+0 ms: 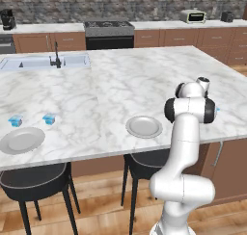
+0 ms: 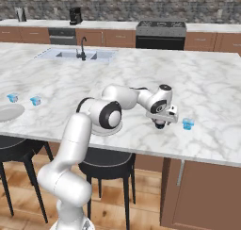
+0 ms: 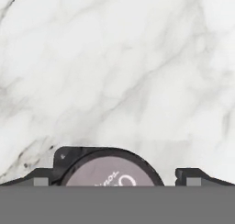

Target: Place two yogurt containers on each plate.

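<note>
Yogurt containers sat in two places on the marble island counter. One blue cup stood just beside the gripper, on its right in the right base view and apart from it, near the counter's front edge. Two more cups stood well apart from the gripper at the far left, just behind the left plate. The second plate lay near the arm. The gripper hung low over a dark, round container with a pinkish lid, jaws spread wide and holding nothing; its finger tips showed at the hand view's lower edge.
</note>
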